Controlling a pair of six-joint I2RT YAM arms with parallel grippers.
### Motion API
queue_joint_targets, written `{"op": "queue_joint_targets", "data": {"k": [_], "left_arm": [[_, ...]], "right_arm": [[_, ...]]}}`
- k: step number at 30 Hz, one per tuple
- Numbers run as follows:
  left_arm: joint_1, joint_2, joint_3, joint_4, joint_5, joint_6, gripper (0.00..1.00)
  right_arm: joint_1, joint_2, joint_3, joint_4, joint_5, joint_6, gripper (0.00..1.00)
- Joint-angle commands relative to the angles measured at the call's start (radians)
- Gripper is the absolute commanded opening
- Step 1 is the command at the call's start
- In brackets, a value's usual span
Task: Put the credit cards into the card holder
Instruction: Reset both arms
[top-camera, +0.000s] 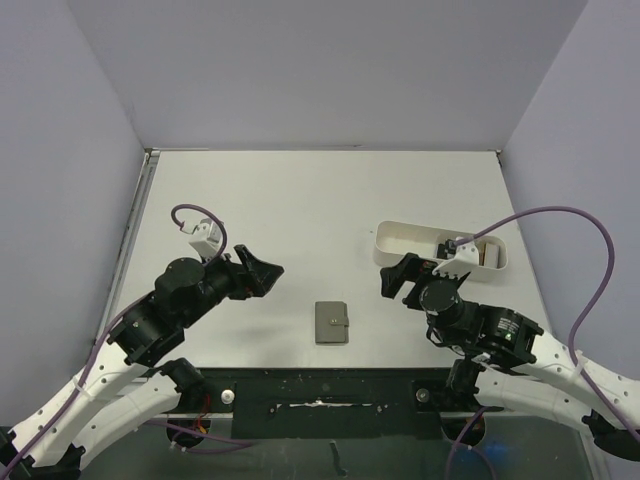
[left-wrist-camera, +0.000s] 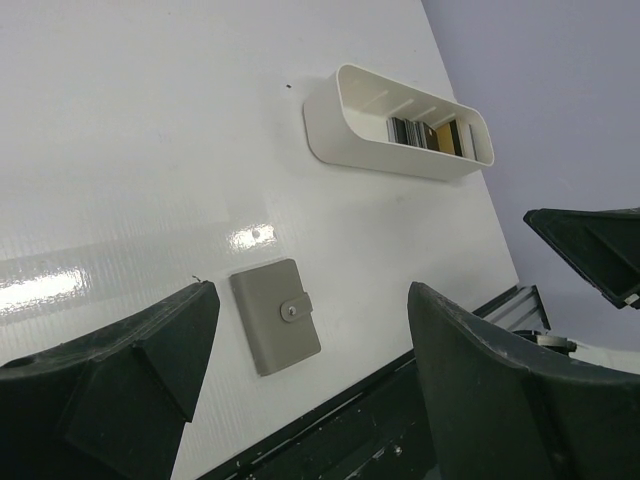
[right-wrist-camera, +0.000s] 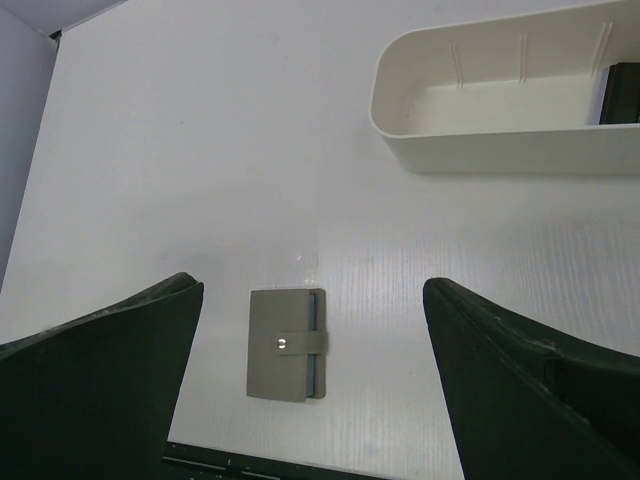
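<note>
The grey-olive card holder (top-camera: 332, 322) lies closed and snapped flat on the white table near the front edge, between the two arms. It also shows in the left wrist view (left-wrist-camera: 275, 317) and the right wrist view (right-wrist-camera: 287, 344). Several dark credit cards (left-wrist-camera: 425, 133) stand on edge in the right end of a white oblong tray; one edge shows in the right wrist view (right-wrist-camera: 622, 93). My left gripper (top-camera: 265, 272) is open and empty, left of the holder. My right gripper (top-camera: 395, 280) is open and empty, right of the holder and just in front of the tray.
The white oblong tray (top-camera: 400, 232) sits at the right, behind my right gripper; its left half holds nothing (right-wrist-camera: 480, 150). Grey walls enclose the table on three sides. A black base strip (top-camera: 320, 400) runs along the near edge.
</note>
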Motion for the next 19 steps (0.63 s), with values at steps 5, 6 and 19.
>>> {"op": "queue_joint_targets", "data": {"k": [5, 6, 19], "left_arm": [[0.006, 0.005, 0.044, 0.039, -0.023, 0.004, 0.75], [0.006, 0.006, 0.047, 0.038, -0.025, 0.004, 0.75], [0.006, 0.011, 0.019, 0.043, -0.029, -0.005, 0.75]], "right_arm": [[-0.004, 0.029, 0.077, 0.032, 0.041, -0.056, 0.98], [-0.005, 0.030, 0.086, 0.032, 0.038, -0.058, 0.98], [-0.004, 0.010, 0.004, 0.104, -0.010, -0.083, 0.98]]}}
